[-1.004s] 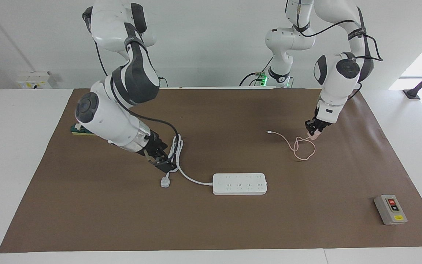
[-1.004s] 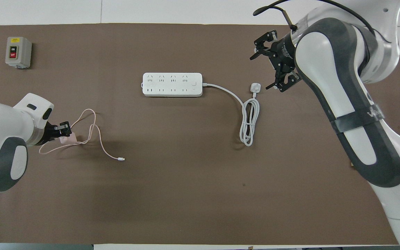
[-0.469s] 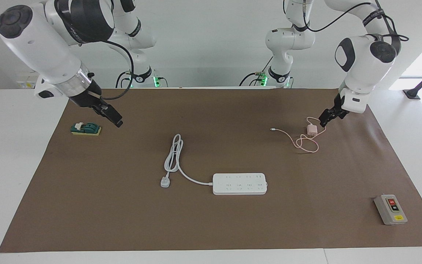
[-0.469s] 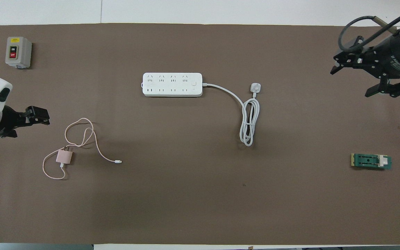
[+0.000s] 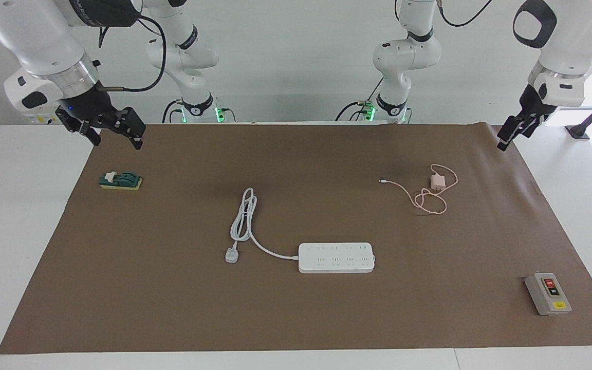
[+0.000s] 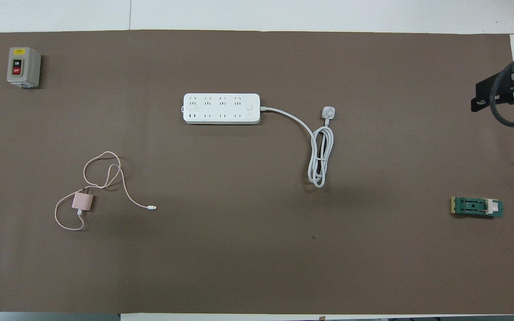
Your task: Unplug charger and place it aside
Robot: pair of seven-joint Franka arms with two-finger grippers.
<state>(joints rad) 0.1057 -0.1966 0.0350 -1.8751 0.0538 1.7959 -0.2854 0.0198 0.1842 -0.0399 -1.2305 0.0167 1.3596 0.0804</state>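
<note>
Now | both arms raised | charger point(image 5: 437, 181) unplugged, on mat point(image 5: 327, 318)

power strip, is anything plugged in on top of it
Nothing. The power strip has bare sockets on top, and the charger lies apart on the brown mat, nearer the robots. What is under the strip is hidden.

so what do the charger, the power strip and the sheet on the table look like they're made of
Charger: likely matte pale pink plastic, its thin cable rubbery, lying in soft loops.
Power strip: smooth white moulded plastic, evenly coloured, with crisp socket holes.
Sheet: probably brown vinyl or faux leather, with a soft sheen, and faint creases.
</note>
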